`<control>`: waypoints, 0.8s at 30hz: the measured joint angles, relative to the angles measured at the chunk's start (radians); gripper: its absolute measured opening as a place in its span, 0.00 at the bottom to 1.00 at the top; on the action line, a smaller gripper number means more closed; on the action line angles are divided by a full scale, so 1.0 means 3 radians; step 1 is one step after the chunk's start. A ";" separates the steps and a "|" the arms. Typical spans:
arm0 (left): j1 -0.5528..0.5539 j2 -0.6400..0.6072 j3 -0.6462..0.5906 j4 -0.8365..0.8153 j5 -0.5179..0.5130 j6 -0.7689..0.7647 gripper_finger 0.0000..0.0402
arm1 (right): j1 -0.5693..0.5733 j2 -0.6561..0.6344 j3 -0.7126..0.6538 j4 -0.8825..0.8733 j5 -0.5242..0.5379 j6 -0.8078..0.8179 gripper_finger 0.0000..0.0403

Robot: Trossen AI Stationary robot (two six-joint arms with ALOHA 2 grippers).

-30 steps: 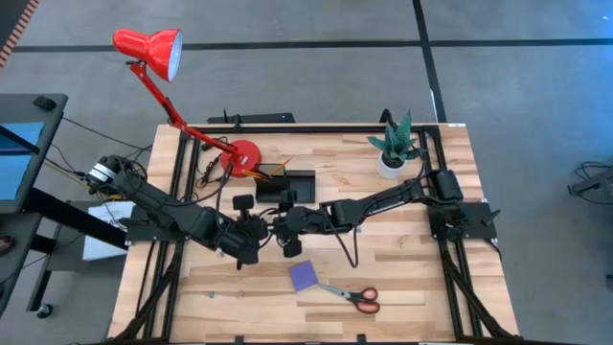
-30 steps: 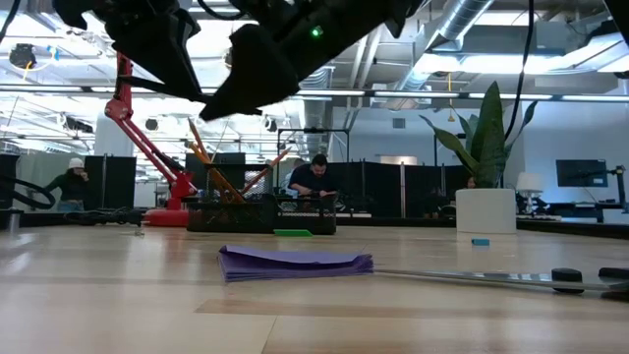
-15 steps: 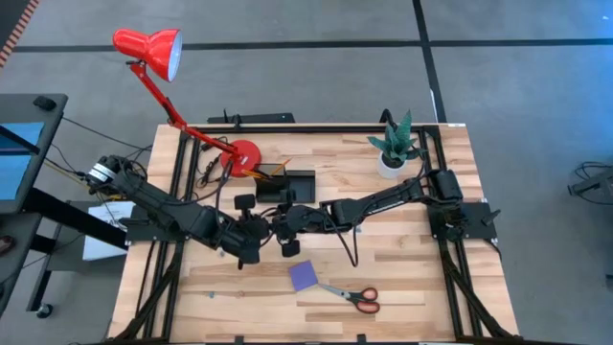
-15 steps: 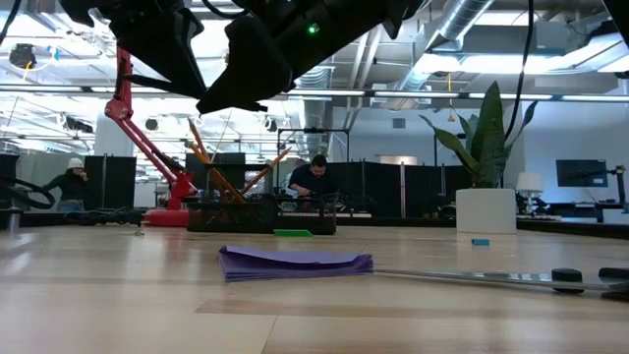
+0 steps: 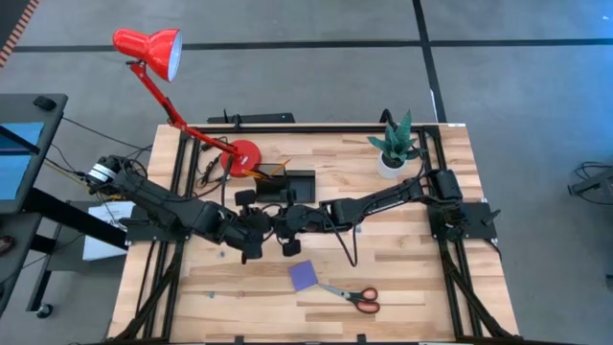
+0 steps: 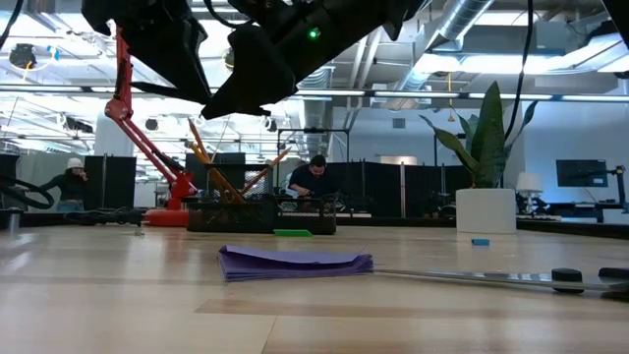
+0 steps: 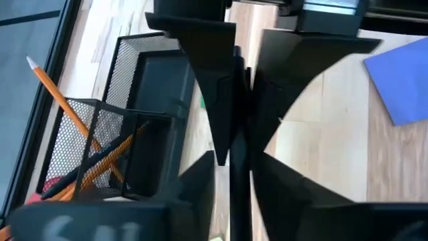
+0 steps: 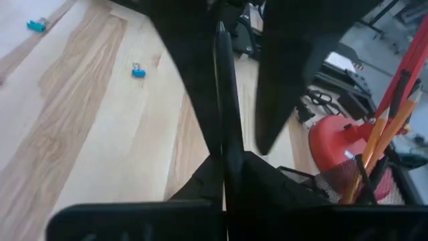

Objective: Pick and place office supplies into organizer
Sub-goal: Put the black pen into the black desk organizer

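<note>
Lamp (image 5: 148,48), plant (image 5: 397,144), probably clips (image 8: 138,70) nearby

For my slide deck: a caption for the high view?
Both claws, left and right, meet mid-table beside the organizer; notepad and scissors wait.

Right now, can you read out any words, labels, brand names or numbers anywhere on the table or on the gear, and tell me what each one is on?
No text can be read in any view.
Pale marks on the left gripper housing in the left wrist view: too blurred to read.
</note>
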 joint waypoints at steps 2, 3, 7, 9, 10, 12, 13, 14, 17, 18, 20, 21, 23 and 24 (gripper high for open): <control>0.0000 0.0000 0.0000 0.0002 -0.0062 0.0000 0.30 | -0.0021 0.0000 0.0000 -0.0018 -0.0001 0.0145 0.09; 0.0000 0.0000 0.0000 0.0001 -0.0112 0.0000 0.32 | -0.0036 0.0000 0.0000 -0.0025 0.0001 0.0203 0.09; 0.0003 0.0000 0.0000 0.0010 -0.0300 0.0013 0.40 | -0.0103 -0.0005 0.0001 -0.0021 0.0022 0.0398 0.04; 0.0002 0.0001 0.0000 0.0021 -0.0342 -0.0006 0.42 | -0.0140 -0.0008 0.0004 -0.0009 0.0086 0.0509 0.04; 0.0002 0.0001 0.0000 0.0020 -0.0374 -0.0034 0.43 | -0.0164 -0.0009 0.0005 0.0002 0.0138 0.0571 0.04; -0.0001 -0.0007 0.0000 0.0009 -0.0497 -0.0162 0.45 | -0.0217 -0.0009 0.0005 0.0002 0.0240 0.0673 0.05; -0.0004 -0.0027 0.0000 -0.0019 -0.0576 -0.0303 0.45 | -0.0251 -0.0009 0.0005 0.0000 0.0282 0.0730 0.06; -0.0004 -0.0053 0.0016 -0.0094 -0.0651 -0.0398 0.45 | -0.0285 -0.0009 0.0005 -0.0006 0.0296 0.0789 0.07; -0.0007 -0.0136 0.0167 -0.0461 -0.0927 -0.0666 0.45 | -0.0388 -0.0009 0.0004 -0.0014 0.0292 0.0929 0.06; -0.0016 -0.0169 0.0223 -0.0605 -0.1053 -0.0794 0.45 | -0.0420 -0.0009 0.0004 -0.0012 0.0294 0.0968 0.05; -0.0033 -0.0256 0.0304 -0.0810 -0.1251 -0.1016 0.44 | -0.0477 -0.0009 0.0004 0.0003 0.0290 0.1014 0.04; -0.0034 -0.0313 0.0329 -0.0879 -0.1318 -0.1099 0.44 | -0.0503 -0.0008 0.0004 0.0043 0.0290 0.1018 0.04; -0.0027 -0.0445 0.0341 -0.0919 -0.1345 -0.1233 0.44 | -0.0561 -0.0008 0.0004 0.0205 0.0272 0.0995 0.04; -0.0012 -0.0512 0.0341 -0.0920 -0.1337 -0.1277 0.43 | -0.0590 -0.0008 0.0004 0.0309 0.0252 0.0987 0.04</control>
